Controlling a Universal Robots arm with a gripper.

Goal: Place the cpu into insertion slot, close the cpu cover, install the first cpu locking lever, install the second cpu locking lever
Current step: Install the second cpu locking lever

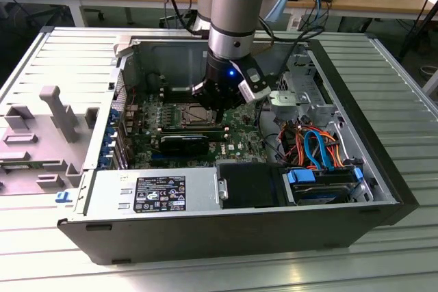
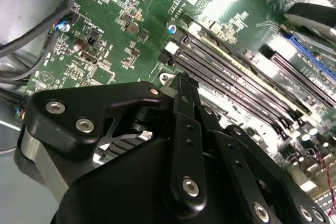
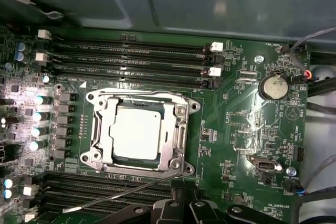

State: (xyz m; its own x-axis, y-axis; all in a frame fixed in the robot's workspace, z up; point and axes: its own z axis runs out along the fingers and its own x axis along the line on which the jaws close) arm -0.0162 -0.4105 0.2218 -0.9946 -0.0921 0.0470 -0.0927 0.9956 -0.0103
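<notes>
The cpu (image 3: 137,132) looks matt silver metal, its cpu cover (image 3: 178,129) shinier, the gripper (image 2: 184,85) seemingly black plastic.

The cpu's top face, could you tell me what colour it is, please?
Dull silver-grey, clearest in the first wrist view, cpu.

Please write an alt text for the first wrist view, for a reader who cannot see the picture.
The cpu lies in the insertion slot on the green motherboard, with the cpu cover closed down around it. A thin metal lever runs slanted beside the socket, near the black tool. Black memory slots lie beyond.
</notes>
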